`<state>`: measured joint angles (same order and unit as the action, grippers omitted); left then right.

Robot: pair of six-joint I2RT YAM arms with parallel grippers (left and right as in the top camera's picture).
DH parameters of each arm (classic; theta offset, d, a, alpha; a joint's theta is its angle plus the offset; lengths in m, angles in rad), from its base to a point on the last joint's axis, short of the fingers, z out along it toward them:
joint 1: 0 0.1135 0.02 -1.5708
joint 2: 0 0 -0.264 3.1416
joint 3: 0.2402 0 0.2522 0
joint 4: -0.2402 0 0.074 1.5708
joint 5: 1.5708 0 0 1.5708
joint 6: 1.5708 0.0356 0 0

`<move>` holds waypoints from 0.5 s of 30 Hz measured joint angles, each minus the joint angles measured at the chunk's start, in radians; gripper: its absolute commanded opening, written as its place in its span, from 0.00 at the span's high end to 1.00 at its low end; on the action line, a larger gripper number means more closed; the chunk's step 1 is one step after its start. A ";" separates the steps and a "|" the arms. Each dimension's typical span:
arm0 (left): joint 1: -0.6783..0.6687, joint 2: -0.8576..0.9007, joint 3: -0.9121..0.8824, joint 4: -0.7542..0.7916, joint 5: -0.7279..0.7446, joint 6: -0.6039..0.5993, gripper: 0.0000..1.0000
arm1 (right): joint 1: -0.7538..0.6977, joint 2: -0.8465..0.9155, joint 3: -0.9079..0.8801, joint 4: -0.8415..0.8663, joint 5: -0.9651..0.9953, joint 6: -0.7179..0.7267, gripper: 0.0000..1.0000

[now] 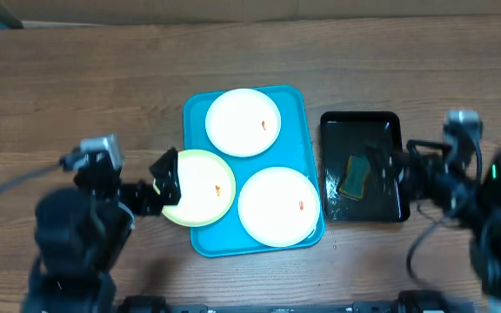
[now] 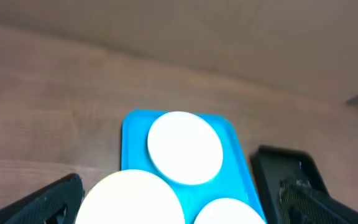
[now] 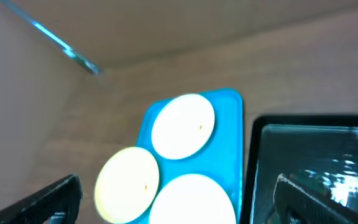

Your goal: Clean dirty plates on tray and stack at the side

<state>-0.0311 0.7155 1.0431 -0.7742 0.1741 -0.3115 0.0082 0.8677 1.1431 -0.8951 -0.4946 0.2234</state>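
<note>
Wood-grain surface (image 1: 76,78) holds the tray (image 1: 301,97), where the left hand (image 1: 170,181), spread wide high above the yellow-green plate (image 1: 205,187) overhanging its rim, is too high to knock it off; the right hand (image 1: 383,167) gapes too.

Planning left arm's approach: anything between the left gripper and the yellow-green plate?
Nothing visible. The open left gripper hovers high above the yellow-green plate, which overhangs the turquoise tray; no object lies between them.
</note>
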 measured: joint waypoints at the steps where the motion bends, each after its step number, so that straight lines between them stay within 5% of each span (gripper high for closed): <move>1: 0.000 0.041 0.039 -0.035 0.003 0.001 0.00 | 0.000 0.055 0.045 -0.032 -0.001 -0.008 0.00; 7: 0.000 0.255 0.177 -0.228 0.023 0.024 0.00 | 0.000 0.286 0.154 -0.115 -0.059 0.006 0.00; 10: 0.000 0.303 0.179 -0.255 0.066 0.027 0.00 | 0.002 0.356 0.154 -0.119 -0.084 0.012 0.15; 15: -0.017 0.372 0.182 -0.275 0.135 0.027 0.07 | 0.057 0.483 0.155 -0.164 -0.042 0.019 0.20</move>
<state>-0.0479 1.0870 1.2251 -1.0489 0.3092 -0.2844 0.0654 1.3502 1.2984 -1.0592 -0.5362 0.2428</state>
